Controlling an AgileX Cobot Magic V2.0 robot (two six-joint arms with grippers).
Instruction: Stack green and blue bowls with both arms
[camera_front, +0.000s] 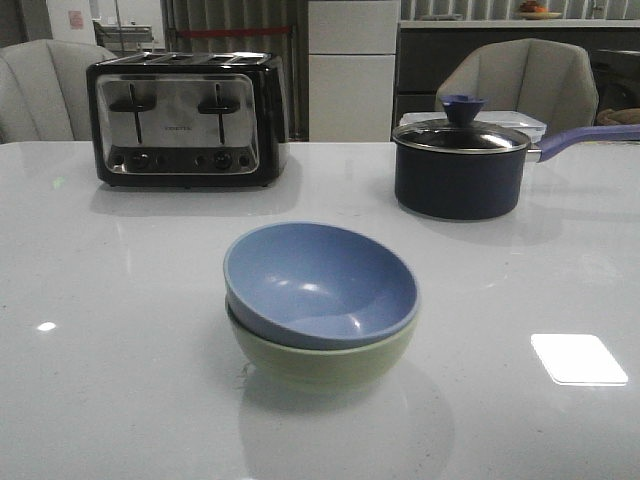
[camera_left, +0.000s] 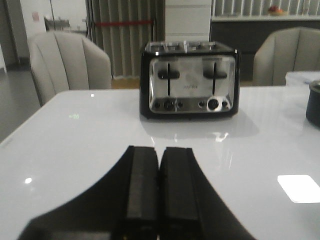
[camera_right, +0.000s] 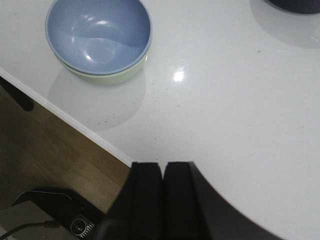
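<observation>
I am seeing the blue bowl (camera_front: 318, 283) sitting nested in the green bowl (camera_front: 322, 362) mid-worktop (camera_front: 120, 340), so stacking looks done. I am holding both the left gripper (camera_left: 159, 187) and right gripper (camera_right: 162, 192) closed, empty, well clear.

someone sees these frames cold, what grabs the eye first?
The blue bowl nested slightly askew inside the green bowl, alone at the table's near centre. Behind them, a chrome toaster stands far left and a lidded navy saucepan far right. Both grippers, left and right, are shut and hold nothing.
</observation>
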